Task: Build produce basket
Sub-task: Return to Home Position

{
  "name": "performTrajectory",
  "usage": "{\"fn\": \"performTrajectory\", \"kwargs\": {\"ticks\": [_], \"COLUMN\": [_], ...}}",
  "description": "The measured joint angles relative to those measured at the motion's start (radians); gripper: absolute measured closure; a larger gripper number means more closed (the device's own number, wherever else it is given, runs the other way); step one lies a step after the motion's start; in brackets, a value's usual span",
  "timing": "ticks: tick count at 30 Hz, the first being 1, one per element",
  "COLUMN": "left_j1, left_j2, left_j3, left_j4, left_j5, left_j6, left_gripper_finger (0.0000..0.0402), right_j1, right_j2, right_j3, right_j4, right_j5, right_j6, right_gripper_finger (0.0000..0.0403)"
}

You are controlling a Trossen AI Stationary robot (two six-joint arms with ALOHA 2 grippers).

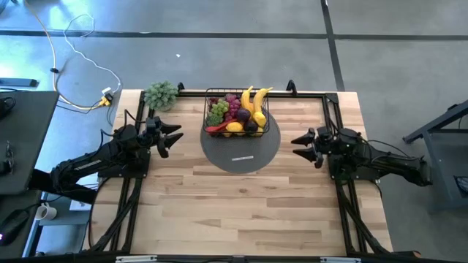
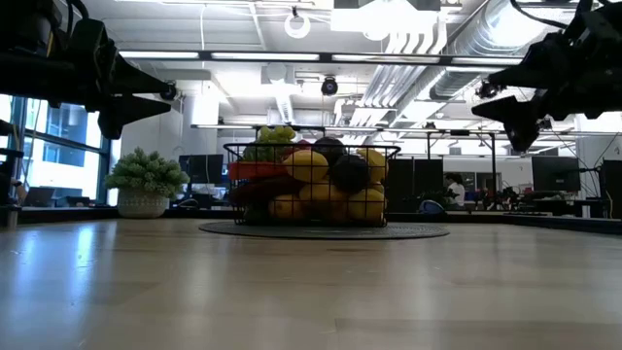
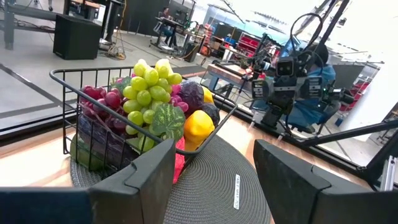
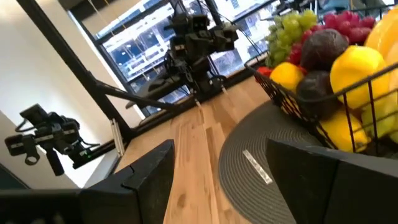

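left end effector [image 1: 174, 140], right end effector [image 1: 296, 147], both splayed, flanking basket [image 1: 207, 109]

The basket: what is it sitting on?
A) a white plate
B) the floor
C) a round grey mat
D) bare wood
C: the basket stands on a round grey mat that lies on the wooden table.

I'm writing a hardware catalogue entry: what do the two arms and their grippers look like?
The left arm and right arm are black, slim jointed links with dark cabling. The left gripper and right gripper each carry two dark, wedge-shaped jaws. No markings show.
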Motion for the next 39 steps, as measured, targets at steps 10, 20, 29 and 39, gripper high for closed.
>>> {"fn": "performTrajectory", "kwargs": {"ticks": [10, 20, 29, 39], "left_j1": [0.0, 0.0, 0.0, 0.0], "left_j2": [0.0, 0.0, 0.0, 0.0], "left_j3": [0.0, 0.0, 0.0, 0.001], "left_j4": [0.0, 0.0, 0.0, 0.0], "left_j5": [0.0, 0.0, 0.0, 0.0], "left_j6": [0.0, 0.0, 0.0, 0.0], "left_gripper_finger": [0.0195, 0.0195, 0.0195, 0.0195], "right_j1": [0.0, 0.0, 0.0, 0.0], "right_j2": [0.0, 0.0, 0.0, 0.0], "right_j3": [0.0, 0.0, 0.0, 0.0], "right_j4": [-0.026, -0.027, -0.027, -0.028], "right_j5": [0.001, 0.001, 0.001, 0.001], "right_j6": [0.0, 0.0, 0.0, 0.0], "right_gripper_finger": [0.0169, 0.0169, 0.0169, 0.0169]}}
